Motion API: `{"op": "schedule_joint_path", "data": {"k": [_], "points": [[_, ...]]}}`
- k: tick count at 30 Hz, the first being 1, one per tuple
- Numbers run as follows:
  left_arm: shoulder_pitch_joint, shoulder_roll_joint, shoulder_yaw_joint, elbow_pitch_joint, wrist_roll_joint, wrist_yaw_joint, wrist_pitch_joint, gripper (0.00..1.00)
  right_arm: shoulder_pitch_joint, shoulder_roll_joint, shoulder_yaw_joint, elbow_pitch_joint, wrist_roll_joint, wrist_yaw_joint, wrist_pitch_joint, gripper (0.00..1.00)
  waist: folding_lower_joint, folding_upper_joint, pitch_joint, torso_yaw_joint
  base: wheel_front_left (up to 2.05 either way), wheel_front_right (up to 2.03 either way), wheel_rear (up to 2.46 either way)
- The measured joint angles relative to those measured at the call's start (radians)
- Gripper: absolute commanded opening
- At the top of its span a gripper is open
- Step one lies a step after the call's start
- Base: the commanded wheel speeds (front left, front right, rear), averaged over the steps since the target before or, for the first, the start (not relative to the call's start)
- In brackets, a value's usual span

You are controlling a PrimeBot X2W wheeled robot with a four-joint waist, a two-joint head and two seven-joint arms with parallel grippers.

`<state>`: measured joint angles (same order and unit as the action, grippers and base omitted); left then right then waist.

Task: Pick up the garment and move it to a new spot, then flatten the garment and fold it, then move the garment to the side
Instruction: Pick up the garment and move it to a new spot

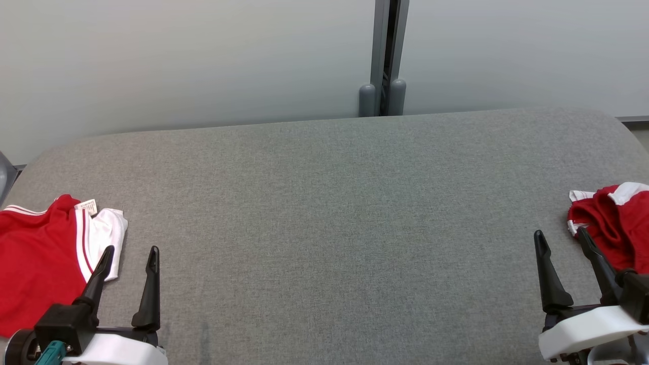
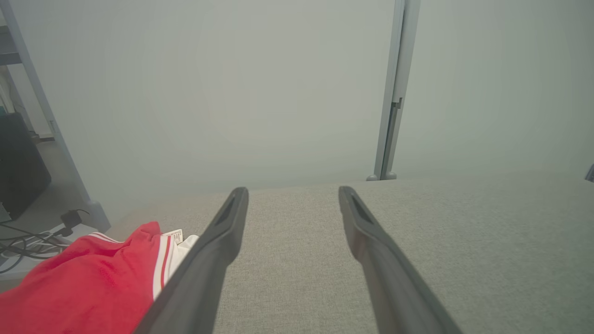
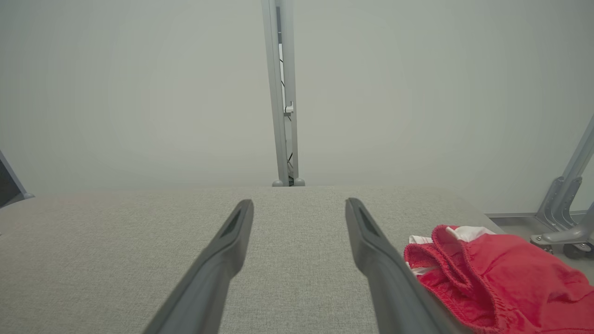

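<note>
Red cloth marks both ends of the work area. The crumpled garment (image 1: 616,223) lies to the outer, right-hand side of my right claw (image 1: 560,232), just beside its outer finger. From the right wrist view I cannot tell whether finger and cloth touch. The heap (image 3: 487,269) is bunched, with no clear long axis. A gathered red edge with a white patch behind it faces the claw.

Claw state:
- Right claw (image 3: 299,202): fingers spread wide, nothing between them, pointing ahead over bare surface.
- Left claw (image 1: 131,249): fingers likewise spread wide and empty.

A second piece, the flat garment (image 1: 35,253), lies to the outer, left-hand side of my left claw (image 2: 292,190), red with a white striped edge and a small label (image 1: 87,207) near its far end. It looks already laid out, but I judge it to be the piece to lift. The left arm is the nearer one. The reach calls for a turn outward, not a move ahead.

The desk (image 1: 324,203) is covered in grey woven fabric with rounded far corners, and the stretch between my claws is bare. Beyond it stands a pale wall panel, split by a grey upright post (image 1: 384,50).
</note>
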<state>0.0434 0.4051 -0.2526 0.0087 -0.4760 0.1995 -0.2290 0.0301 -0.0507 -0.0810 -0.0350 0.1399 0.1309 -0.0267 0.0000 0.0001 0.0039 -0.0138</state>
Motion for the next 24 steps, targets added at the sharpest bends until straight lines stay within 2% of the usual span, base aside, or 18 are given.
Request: {"op": "schedule_joint_path", "data": {"k": [17,24], "points": [[0.000,0.008,-0.004,-0.004,-0.009,0.010,0.010,1.00,-0.001,0.000,0.010,0.007,0.011,0.000,-0.003,1.00,0.0000,0.0000,0.008,0.001,0.00,0.00,0.00],[-0.018,0.003,0.007,-0.004,-0.011,0.010,-0.002,1.00,-0.004,0.000,0.015,-0.002,0.012,0.000,-0.006,1.00,0.0000,0.0000,0.017,0.040,0.00,0.00,0.00]]}}
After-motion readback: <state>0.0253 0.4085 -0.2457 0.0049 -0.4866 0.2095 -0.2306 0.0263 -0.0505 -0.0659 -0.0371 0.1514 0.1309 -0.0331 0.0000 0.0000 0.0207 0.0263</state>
